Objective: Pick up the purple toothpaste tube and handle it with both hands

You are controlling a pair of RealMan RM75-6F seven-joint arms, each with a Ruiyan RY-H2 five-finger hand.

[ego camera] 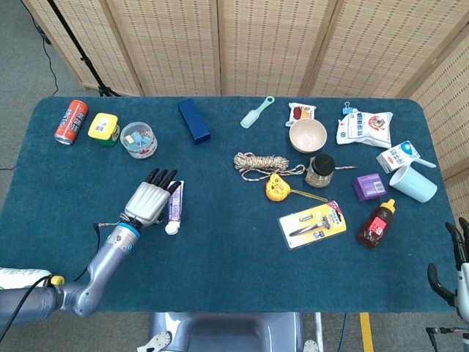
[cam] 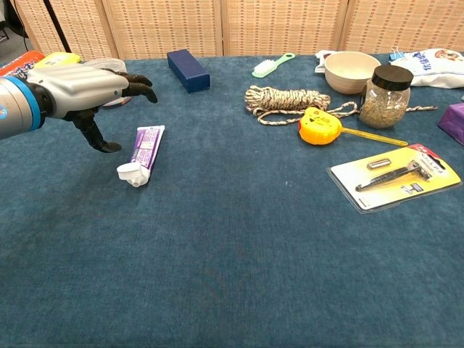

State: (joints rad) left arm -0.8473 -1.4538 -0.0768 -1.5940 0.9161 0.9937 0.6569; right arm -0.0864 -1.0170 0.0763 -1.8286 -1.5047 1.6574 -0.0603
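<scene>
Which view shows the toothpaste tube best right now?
Chest view: the purple toothpaste tube lies fully exposed on the table, white cap toward the camera, with the left hand raised above it and not touching. In the head view the tube is smaller and that hand covers part of it.
</scene>
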